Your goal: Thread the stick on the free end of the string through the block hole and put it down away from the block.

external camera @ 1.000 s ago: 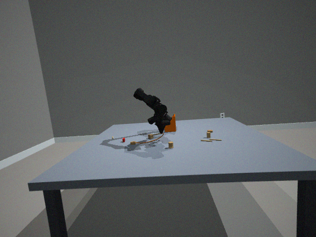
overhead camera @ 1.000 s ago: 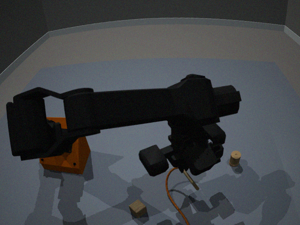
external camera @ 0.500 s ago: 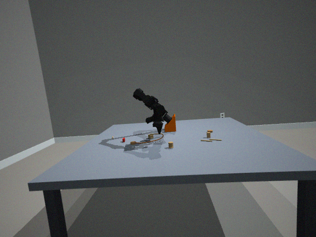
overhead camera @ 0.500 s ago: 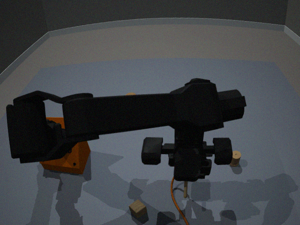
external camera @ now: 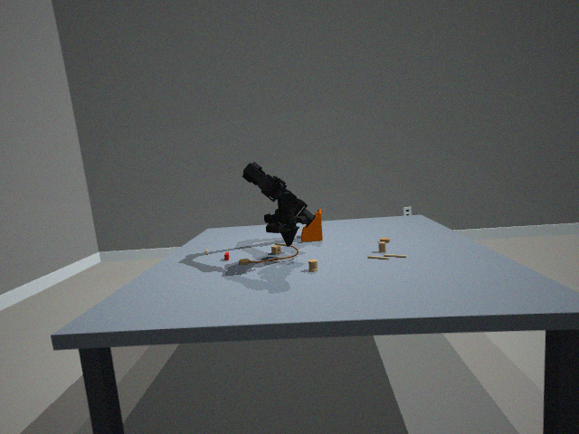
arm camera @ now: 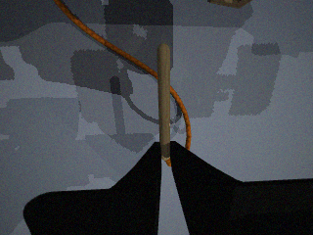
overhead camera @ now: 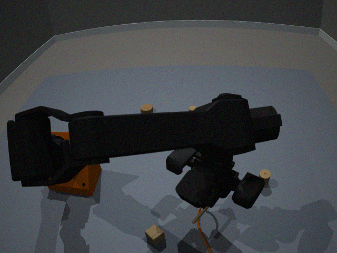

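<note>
My gripper [external camera: 289,243] [arm camera: 164,147] is shut on the near end of the string's stick [overhead camera: 200,215] [external camera: 280,244] [arm camera: 164,93], above the table. The stick's free end points away from the fingers, toward the lower left in the top view. The orange string [overhead camera: 203,233] [external camera: 296,254] [arm camera: 188,122] leaves the held end and curves down to the round button [external camera: 243,261]. The wooden block [overhead camera: 155,234] [external camera: 276,250] stands on the table apart from the stick. Its hole is not clear. In the wrist view only a wooden edge shows at the top right.
A wooden cylinder [overhead camera: 265,174] [external camera: 312,265] stands right of the gripper in the top view. Another cylinder [external camera: 382,247], a disc [external camera: 384,240] and two loose sticks [external camera: 377,257] [external camera: 395,256] lie farther off. A red piece [external camera: 226,256] is beyond the button. The orange base [overhead camera: 88,181] [external camera: 313,231] holds the arm.
</note>
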Motion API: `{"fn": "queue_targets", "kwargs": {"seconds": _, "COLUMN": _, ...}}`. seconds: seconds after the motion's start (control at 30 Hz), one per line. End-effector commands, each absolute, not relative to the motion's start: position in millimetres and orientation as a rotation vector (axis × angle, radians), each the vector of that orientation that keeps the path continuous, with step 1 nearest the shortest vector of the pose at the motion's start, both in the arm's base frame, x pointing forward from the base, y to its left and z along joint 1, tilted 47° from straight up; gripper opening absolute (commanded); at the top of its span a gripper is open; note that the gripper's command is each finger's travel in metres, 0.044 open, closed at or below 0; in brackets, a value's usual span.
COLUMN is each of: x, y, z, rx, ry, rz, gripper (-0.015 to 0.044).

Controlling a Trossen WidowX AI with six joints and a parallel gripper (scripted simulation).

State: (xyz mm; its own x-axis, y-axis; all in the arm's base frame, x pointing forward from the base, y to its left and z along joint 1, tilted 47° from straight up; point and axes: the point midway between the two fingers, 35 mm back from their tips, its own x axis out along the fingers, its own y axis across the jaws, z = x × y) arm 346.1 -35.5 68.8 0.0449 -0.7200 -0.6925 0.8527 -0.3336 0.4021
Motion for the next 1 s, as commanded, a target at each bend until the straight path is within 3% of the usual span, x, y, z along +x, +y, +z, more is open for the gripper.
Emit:
{"fn": "queue_targets", "kwargs": {"seconds": 0.0, "x": 349, "y": -37, "z": 73, "rx": 1.155, "ry": 0.047, "rz": -1.638, "gripper": 0.0000}}
{"fn": "queue_targets", "kwargs": {"seconds": 0.97, "x": 369, "y": -24, "z": 62, "rx": 1.176, "ry": 0.027, "rz": -1.642, "gripper": 0.0000}}
